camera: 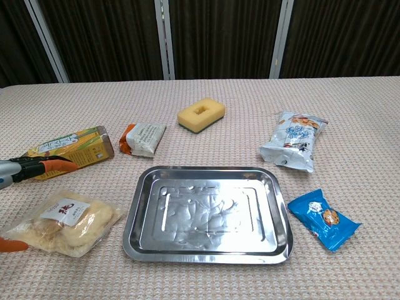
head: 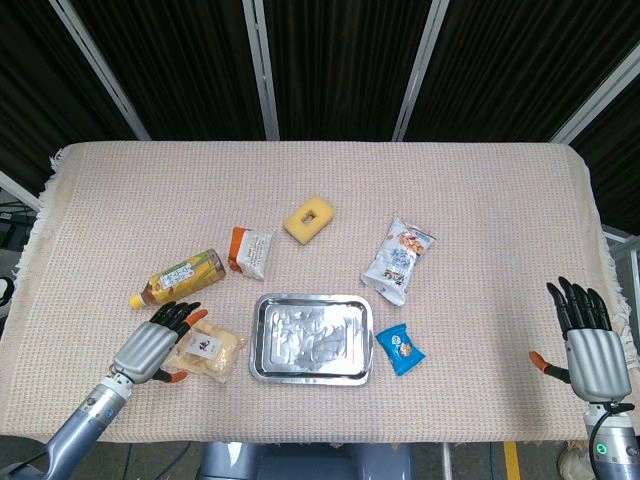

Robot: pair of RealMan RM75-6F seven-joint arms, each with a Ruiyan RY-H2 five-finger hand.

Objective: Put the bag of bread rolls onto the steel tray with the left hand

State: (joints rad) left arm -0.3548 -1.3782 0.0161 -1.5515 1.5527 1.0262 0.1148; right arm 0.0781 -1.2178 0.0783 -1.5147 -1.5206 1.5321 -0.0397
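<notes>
The clear bag of bread rolls lies flat on the cloth, just left of the steel tray, which holds nothing. My left hand hovers at the bag's left edge with its fingers spread, and its orange fingertips reach over the bag's near corner. It holds nothing. My right hand stays open at the table's right edge, far from the bag.
A yellow drink bottle lies behind the bag, close to my left hand. An orange-and-white packet, a yellow sponge, a white snack bag and a blue packet lie around the tray.
</notes>
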